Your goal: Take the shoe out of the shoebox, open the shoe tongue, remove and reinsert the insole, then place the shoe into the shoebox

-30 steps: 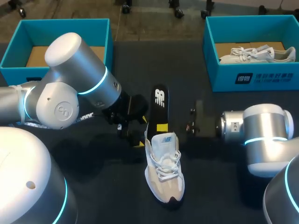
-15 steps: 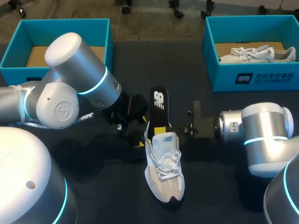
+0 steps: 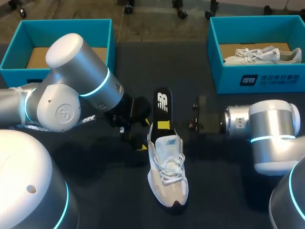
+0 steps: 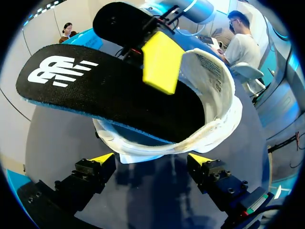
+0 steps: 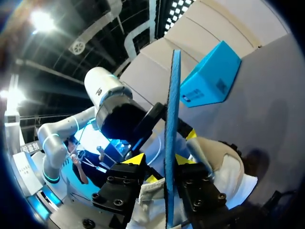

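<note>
A white and beige shoe (image 3: 167, 169) lies at the table's middle, toe toward the front edge. Its black insole (image 3: 163, 107) sticks out of the heel opening, slanting up and toward the back. My right gripper (image 3: 164, 126) straddles the insole (image 5: 170, 143), seen edge-on between the yellow fingertips (image 5: 135, 159) with a gap on one side, so it is open. One of its fingers (image 4: 162, 62) is over the insole's (image 4: 95, 90) top face. My left gripper (image 4: 151, 158) stands wide open just beside the shoe's heel collar (image 4: 209, 129), holding nothing. In the head view it (image 3: 138, 140) is left of the heel.
An empty teal shoebox (image 3: 102, 33) stands at the back left. A second teal shoebox (image 3: 252, 76) at the back right holds a white shoe (image 3: 259, 55). The left arm's bulky links (image 3: 71, 90) cover the table's left side.
The right gripper's fingers have parted from the insole and the right arm has risen slightly. The insole stays propped in the shoe. The left arm has kept still.
</note>
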Robot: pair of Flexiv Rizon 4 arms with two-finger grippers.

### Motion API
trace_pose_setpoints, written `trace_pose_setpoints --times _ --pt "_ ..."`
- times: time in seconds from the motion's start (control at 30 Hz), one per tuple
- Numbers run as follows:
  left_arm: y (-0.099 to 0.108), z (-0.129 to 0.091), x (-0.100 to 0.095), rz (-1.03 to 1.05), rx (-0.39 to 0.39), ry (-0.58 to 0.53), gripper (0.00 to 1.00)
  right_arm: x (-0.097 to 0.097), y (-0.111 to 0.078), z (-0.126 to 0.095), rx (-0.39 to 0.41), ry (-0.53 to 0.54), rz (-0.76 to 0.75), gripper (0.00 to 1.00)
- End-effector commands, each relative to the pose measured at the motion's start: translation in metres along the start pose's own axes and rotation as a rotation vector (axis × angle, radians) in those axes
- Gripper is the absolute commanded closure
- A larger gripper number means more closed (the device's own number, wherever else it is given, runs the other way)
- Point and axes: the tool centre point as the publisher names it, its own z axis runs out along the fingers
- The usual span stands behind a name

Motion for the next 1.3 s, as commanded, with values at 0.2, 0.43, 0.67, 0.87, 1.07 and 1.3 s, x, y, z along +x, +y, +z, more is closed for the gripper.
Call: trace_pose_setpoints --times 0.2,0.43,0.67,0.87,1.07,1.3 --pt "0.0 0.001 -0.001 0.001 0.0 0.002 0.0 -0.014 0.004 0.002 -0.037 0.012 0.032 1.0" --pt "0.0 0.001 -0.001 0.001 0.0 0.002 0.0 -0.017 -0.015 0.002 -0.001 -0.009 0.067 1.0" --pt "0.0 0.001 -0.001 0.001 0.0 0.002 0.0 -0.015 -0.042 -0.002 0.038 -0.044 0.108 1.0" --pt "0.0 0.001 -0.001 0.001 0.0 0.002 0.0 -0.011 -0.046 -0.003 0.047 -0.05 0.111 1.0" --pt "0.0 0.001 -0.001 0.001 0.0 0.002 0.0 -0.005 -0.035 0.001 0.044 -0.04 0.065 0.54" --pt "0.0 0.001 -0.001 0.001 0.0 0.002 0.0 -0.002 -0.021 0.002 0.033 -0.026 0.022 0.53"
